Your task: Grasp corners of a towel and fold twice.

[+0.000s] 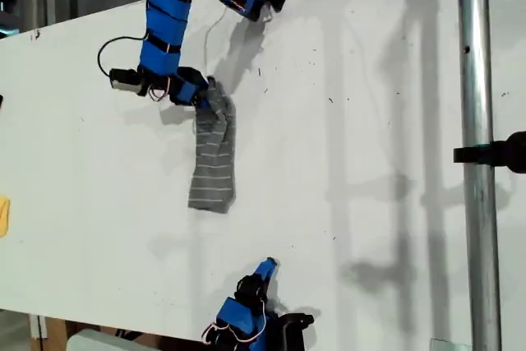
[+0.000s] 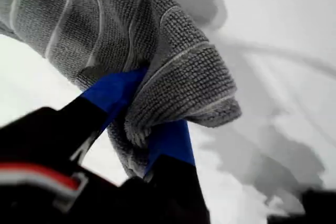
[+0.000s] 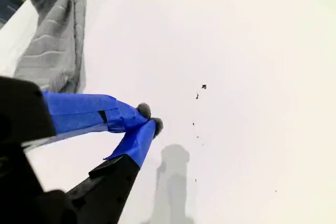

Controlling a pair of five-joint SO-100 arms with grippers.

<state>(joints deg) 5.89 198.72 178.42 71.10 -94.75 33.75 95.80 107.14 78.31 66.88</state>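
Two blue-taped arms work over one white worktop (image 1: 370, 121), and between them lies the towel (image 1: 213, 162), a grey soft cloth with thin white parallel stripes, gathered into a long narrow strip. The strip runs from its bunched end at my first pincer (image 1: 205, 94) toward the near edge of the worktop in the exterior view, its free end lying flat and squared off, well apart from my second pincer (image 1: 268, 266).

My first pincer (image 2: 142, 114) is clamped on the bunched end of the towel (image 2: 157, 56): in the first wrist view both blue fingers (image 2: 113, 90) press into a thick roll of knitted fabric that folds over and around them. Which of the corners sits in that grip cannot be told, since the cloth is crumpled there. The arm that carries this pincer reaches in from the far edge of the worktop, on the exterior view's left of the towel.

My second pincer (image 3: 149, 119) holds nothing. Its blue fingertips (image 3: 126, 116) meet at their small dark pads, so the jaws are narrow, practically closed on air, above bare white worktop (image 3: 252, 103) with a few dark specks. In the second wrist view the towel (image 3: 52, 45) lies off beyond it, not touching it, with the first pincer's blue tip at the cloth's far end.
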